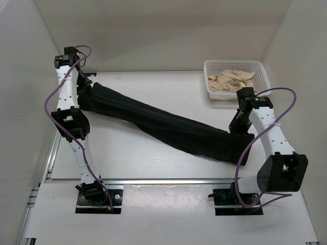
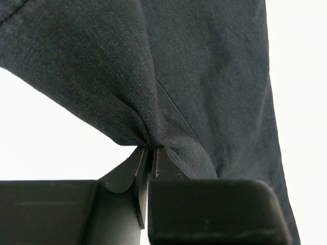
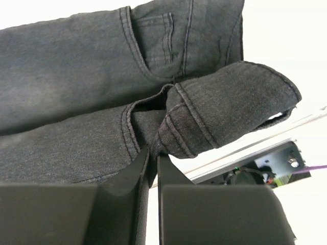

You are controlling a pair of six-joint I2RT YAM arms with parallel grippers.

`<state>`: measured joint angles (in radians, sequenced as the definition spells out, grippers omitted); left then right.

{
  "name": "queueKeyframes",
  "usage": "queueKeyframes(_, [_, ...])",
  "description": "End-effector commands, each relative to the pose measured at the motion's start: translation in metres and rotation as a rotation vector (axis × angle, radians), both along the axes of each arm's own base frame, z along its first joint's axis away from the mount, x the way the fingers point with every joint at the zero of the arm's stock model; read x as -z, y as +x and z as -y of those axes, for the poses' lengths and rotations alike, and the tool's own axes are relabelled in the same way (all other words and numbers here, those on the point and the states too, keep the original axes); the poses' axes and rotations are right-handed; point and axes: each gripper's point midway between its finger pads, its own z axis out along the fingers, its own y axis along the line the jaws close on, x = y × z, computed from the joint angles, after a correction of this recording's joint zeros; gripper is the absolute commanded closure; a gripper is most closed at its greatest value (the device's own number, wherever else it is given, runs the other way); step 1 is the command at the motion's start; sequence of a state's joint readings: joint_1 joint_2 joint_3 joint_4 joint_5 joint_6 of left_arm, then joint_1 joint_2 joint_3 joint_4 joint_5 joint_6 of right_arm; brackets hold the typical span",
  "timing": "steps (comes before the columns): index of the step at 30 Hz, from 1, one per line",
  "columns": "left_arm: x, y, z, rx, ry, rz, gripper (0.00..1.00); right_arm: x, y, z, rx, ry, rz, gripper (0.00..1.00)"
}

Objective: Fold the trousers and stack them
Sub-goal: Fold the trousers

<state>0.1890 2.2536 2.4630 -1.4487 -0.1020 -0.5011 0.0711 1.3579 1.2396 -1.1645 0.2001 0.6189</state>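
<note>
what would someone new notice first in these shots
The black trousers stretch diagonally across the white table, from far left to near right. The left arm and the right arm each have their jaws shut on one end, the right at the waistband end. At the far right sits a white basket with beige cloth in it.

Diagonal trousers (image 1: 168,127) across table (image 1: 133,155); basket (image 1: 234,62) far-right

Black trousers (image 1: 168,125) (plain); white basket (image 1: 234,62)
</note>
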Motion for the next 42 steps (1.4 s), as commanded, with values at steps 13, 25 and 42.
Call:
queueKeyframes(13, [-0.014, 0.098, -0.005, 0.033, 0.145, 0.291, 0.75, 0.014, 0.085, 0.036, 0.006, -0.124, 0.054, 0.48])
queueKeyframes(25, [-0.093, 0.036, -0.038, -0.017, 0.248, 0.353, 0.09, 0.005, 0.003, 0.032, 0.066, -0.023, 0.116, 0.01])
queueKeyframes(42, [0.103, 0.027, -0.037, -0.017, -0.11, 0.002, 0.0, 0.076, -0.06, -0.036, 0.283, 0.502, 0.101, 0.01])
